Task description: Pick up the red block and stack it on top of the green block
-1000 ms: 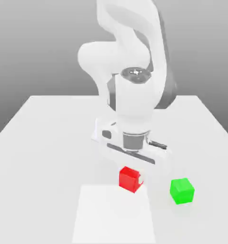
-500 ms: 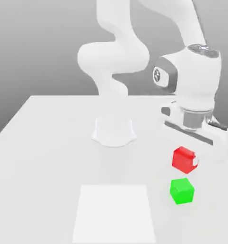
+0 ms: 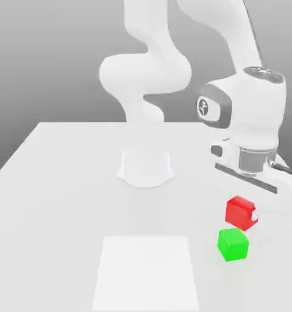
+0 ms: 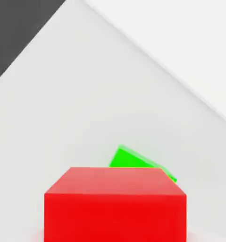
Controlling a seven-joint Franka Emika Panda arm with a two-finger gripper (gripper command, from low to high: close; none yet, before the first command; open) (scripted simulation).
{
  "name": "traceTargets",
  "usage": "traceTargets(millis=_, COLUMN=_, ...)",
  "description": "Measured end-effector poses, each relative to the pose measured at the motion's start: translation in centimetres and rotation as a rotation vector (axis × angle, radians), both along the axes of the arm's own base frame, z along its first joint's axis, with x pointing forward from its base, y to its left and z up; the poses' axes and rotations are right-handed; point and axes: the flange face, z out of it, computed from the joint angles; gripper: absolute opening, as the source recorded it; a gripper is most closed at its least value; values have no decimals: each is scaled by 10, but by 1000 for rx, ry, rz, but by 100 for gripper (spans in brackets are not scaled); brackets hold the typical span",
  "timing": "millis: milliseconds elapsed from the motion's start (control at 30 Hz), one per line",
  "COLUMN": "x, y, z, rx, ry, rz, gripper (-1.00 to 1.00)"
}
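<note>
between the closed jaws, red block gripped, lifted just above green block

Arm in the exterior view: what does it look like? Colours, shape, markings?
Glossy white arm of thick rounded segments on a round white base. The wrist housing has a dark grey side panel with a small white emblem and a grey collar below. The claw hangs from a white bar with dark trim.

The white Panda arm rises from its base, bends back over itself and reaches down toward the exterior view's right. Its wrist points straight down, with the hand's crossbar tilted across the picture. The gripper hangs below it, fingers clamped on the red block, held clear of the table.
</note>
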Motion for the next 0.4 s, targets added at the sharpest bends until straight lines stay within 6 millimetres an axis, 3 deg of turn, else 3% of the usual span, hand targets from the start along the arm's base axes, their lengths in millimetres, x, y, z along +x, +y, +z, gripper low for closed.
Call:
traceTargets(millis=333, x=-4, y=-5, z=-37, rx=-5, ry=30, rz=-9, gripper=-100)
traceTargets(millis=367, x=-5, y=-5, z=-40, rx=-5, ry=35, rz=-9, gripper=100)
traceTargets(millis=400, x=-5, y=-5, z=-40, rx=-5, ry=35, rz=-9, gripper=100)
